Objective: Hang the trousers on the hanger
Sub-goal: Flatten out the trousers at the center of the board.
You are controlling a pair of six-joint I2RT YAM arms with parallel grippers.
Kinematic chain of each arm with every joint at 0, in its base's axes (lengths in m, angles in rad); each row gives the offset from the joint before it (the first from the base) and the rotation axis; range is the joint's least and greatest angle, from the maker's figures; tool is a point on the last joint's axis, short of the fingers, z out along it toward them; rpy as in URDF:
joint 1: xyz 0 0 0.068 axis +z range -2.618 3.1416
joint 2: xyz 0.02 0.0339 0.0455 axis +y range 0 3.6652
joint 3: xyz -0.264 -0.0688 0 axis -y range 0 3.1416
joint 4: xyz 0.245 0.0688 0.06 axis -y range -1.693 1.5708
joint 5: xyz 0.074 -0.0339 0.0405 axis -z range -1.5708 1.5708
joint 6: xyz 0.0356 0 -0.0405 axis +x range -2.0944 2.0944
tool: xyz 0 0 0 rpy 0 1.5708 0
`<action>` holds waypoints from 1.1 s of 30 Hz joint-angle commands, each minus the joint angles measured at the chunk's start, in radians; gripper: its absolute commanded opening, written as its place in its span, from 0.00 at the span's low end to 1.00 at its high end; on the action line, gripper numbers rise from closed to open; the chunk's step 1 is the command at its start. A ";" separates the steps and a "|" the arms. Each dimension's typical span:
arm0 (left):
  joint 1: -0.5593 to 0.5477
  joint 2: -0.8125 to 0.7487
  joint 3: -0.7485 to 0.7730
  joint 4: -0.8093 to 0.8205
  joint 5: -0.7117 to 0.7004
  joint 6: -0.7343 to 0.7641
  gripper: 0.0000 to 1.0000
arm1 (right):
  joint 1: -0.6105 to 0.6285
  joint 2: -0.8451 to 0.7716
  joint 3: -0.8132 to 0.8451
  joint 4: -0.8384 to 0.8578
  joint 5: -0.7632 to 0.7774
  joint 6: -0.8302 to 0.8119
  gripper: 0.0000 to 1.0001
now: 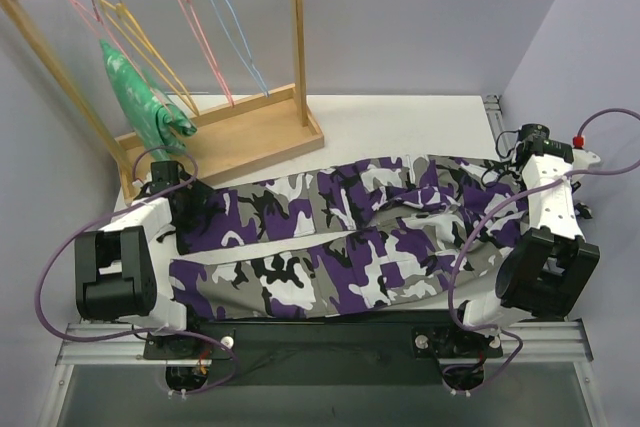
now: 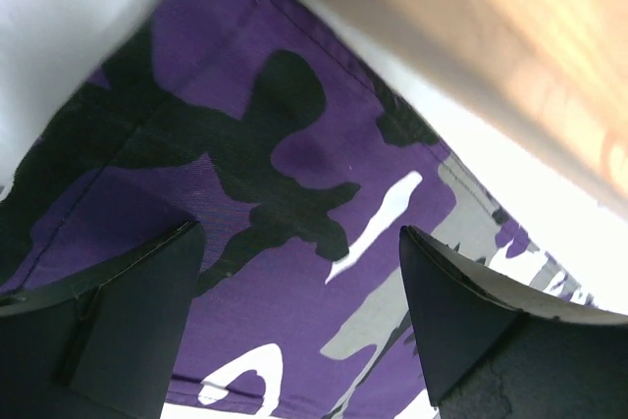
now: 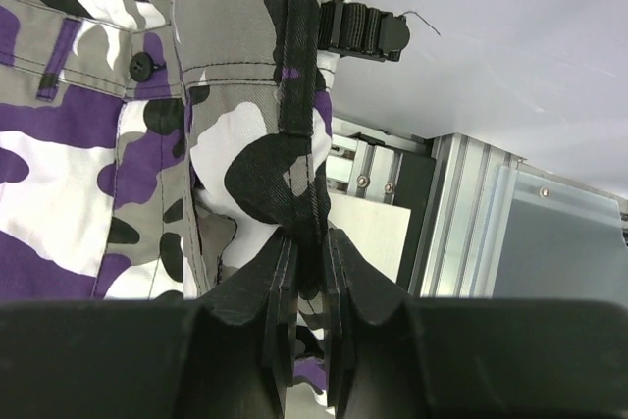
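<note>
- We see the trousers spread flat across the counter, running from its left edge to its right edge, nearer the front than the back.
- The leg ends lie at the left edge and the waist lies at the right edge.
- The left gripper sits at the leg ends, close to the back left corner of the counter. In its wrist view the left gripper has its jaws spread wide with purple and black cloth between them. It has hold of nothing, and we cannot tell whether the fingers touch the cloth.
- The right gripper is closed tight at the waist, pinching a fold of the trousers where the black belt runs down. The belt buckle lies past the waistband.
- The hanger hangs from the rail of the wooden rack in the back left corner, well apart from the trousers.
- On the same rail we see pink hangers, a blue hanger and a green garment just beside the hanger.
</note>
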 commanded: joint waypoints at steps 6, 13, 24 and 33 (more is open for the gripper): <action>0.049 0.135 0.109 0.067 -0.062 0.136 0.92 | 0.005 -0.068 -0.029 -0.015 0.026 0.015 0.00; 0.032 0.207 0.223 0.085 -0.050 0.202 0.92 | 0.005 -0.058 -0.010 -0.022 0.025 0.018 0.00; -0.016 -0.055 0.260 -0.167 -0.125 0.239 0.93 | 0.005 -0.039 -0.018 -0.021 -0.001 0.043 0.00; -0.059 -0.314 0.197 -0.533 -0.180 0.213 0.93 | 0.005 0.004 0.017 -0.018 -0.027 0.086 0.00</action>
